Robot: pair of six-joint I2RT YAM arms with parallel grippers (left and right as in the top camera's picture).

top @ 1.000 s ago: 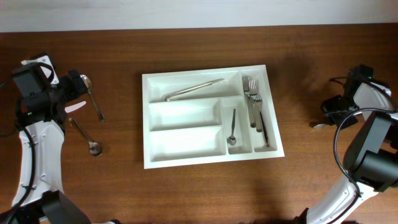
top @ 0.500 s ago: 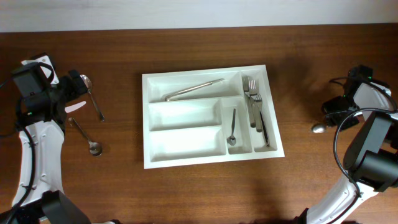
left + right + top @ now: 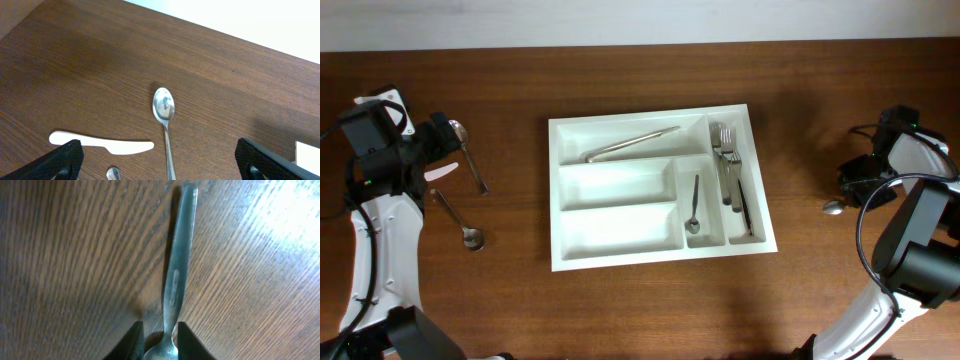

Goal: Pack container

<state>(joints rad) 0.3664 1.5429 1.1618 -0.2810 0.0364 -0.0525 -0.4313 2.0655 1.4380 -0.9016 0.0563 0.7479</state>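
Note:
The white five-compartment container [image 3: 620, 128] lies in the middle of the table. It holds a long metal utensil [image 3: 630, 145], a small spoon [image 3: 693, 205] and forks with a knife [image 3: 730, 178]. My right gripper [image 3: 850, 188] is at the far right, slightly open around the neck of a metal spoon [image 3: 833, 207]. In the right wrist view the spoon's handle [image 3: 177, 280] runs away from the fingers [image 3: 160, 341] over the wood. My left gripper [image 3: 440, 142] is open at the far left, hovering over a spoon [image 3: 164, 107] and a white plastic knife [image 3: 100, 144], its fingers [image 3: 160, 162] wide apart.
On the left of the table lie the spoon [image 3: 470, 160], the white knife [image 3: 440, 172] and a second spoon [image 3: 458, 220]; the second spoon's handle end also shows in the left wrist view [image 3: 113, 174]. A white wall borders the table's far edge.
The spoon bowl at my right gripper has shifted slightly down and right and shows more. The left arm and the container have not moved.

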